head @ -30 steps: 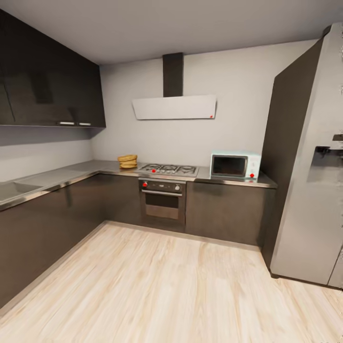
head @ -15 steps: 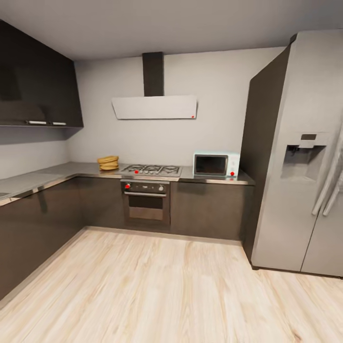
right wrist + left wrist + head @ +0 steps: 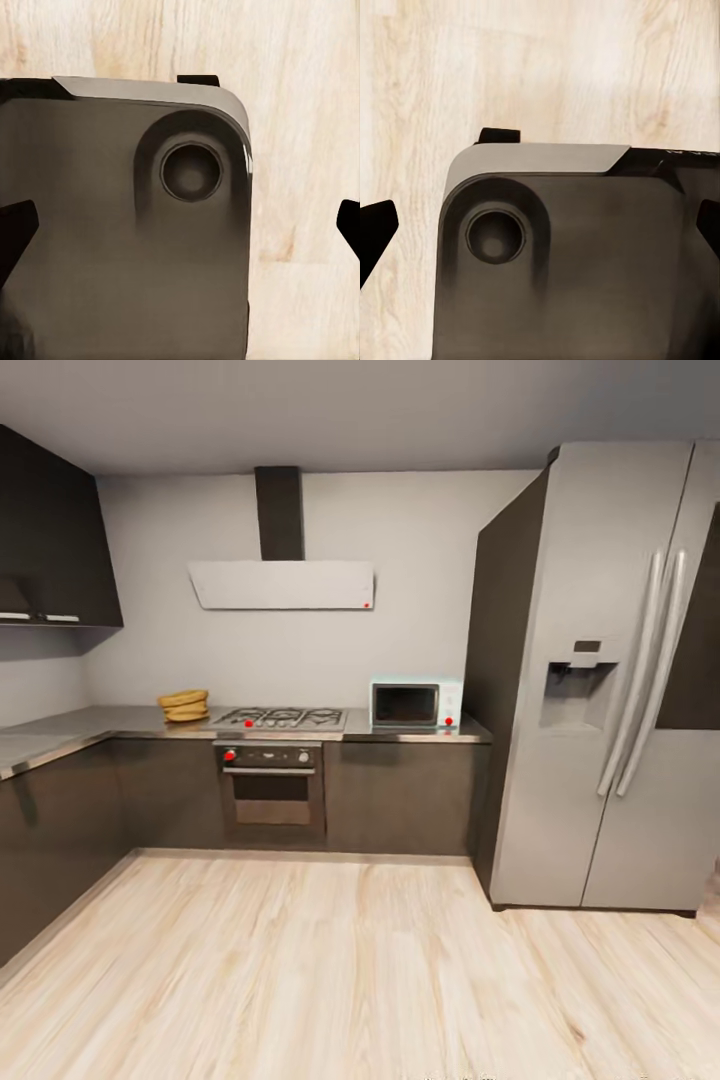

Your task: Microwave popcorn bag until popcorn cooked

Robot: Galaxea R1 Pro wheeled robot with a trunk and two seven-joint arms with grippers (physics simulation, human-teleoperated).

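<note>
While the left gripper (image 3: 540, 232) points down over the robot's own grey base (image 3: 570, 262), its 2 dark fingertips (image 3: 375, 232) sit at opposite edges of the left wrist view, wide apart with nothing between them. The right gripper (image 3: 180, 225) is the same: 2 dark fingertips (image 3: 16, 229) far apart, nothing held, the base corner (image 3: 120, 225) and the pale wood floor (image 3: 300, 150) below it.

Farther out, the head view looks across the floor to the back wall of the kitchen. The popcorn bag (image 3: 184, 705), a squat tan-orange sack, stands on the countertop (image 3: 130, 720) just left of the gas hob (image 3: 283, 717). Its contents cannot be made out at this range. Under the hob is a dark built-in oven (image 3: 271, 788), and above it a white extractor hood (image 3: 285, 585) with a dark chimney. The microwave (image 3: 416, 704), mint-blue with a dark door that looks closed, stands on the countertop right of the hob, well apart from the bag and near a tall grey fridge (image 3: 600, 690) with 2 long handles. Dark upper cabinets (image 3: 50, 540) hang at the left.
</note>
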